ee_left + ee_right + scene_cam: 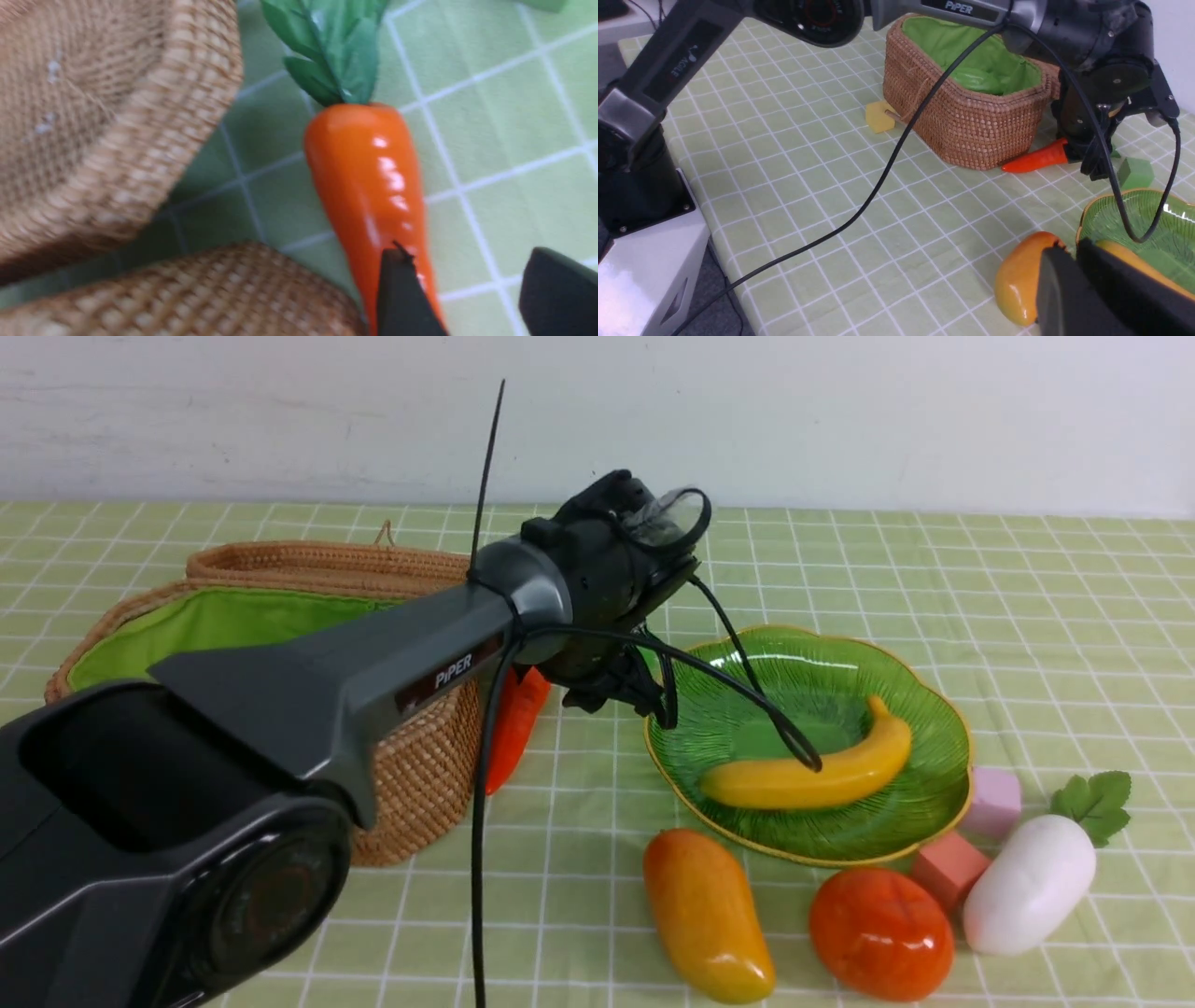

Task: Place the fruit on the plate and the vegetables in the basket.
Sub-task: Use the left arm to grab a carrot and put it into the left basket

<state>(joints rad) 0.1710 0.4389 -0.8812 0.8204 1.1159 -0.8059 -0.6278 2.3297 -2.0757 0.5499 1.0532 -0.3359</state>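
left arm (pixel 308 700) fills the near foreground of the front view, reaching past the basket (pixel 420 765) to the carrot (pixel 369 186), which lies on the cloth just beside the basket's wall. in the left wrist view the left gripper (pixel 469 261) stands open and holds nothing: one finger is against the carrot's thin tip, the other is apart from it, over the cloth.

risk, as a judgement: the carrot is glossy and tapered, so jaws closing on the narrow end may squeeze it out. if it is gripped that far from its middle, the heavy leaf end may sag and catch the basket's rim on the lift. the finger nearer the basket could also snag the wicker.

only the left wrist view shows the fingers; the front view hides them behind the wrist. the front view alone shows the banana (pixel 812 775) on the plate (pixel 934 709), near the basket beyond the carrot, with the mango (pixel 705 915), persimmon (pixel 882 933) and radish (pixel 1027 887) farther out on the cloth. the right wrist view alone shows the right gripper (pixel 1069 249), closed and empty; the basket's green inside shows there and in the front view.
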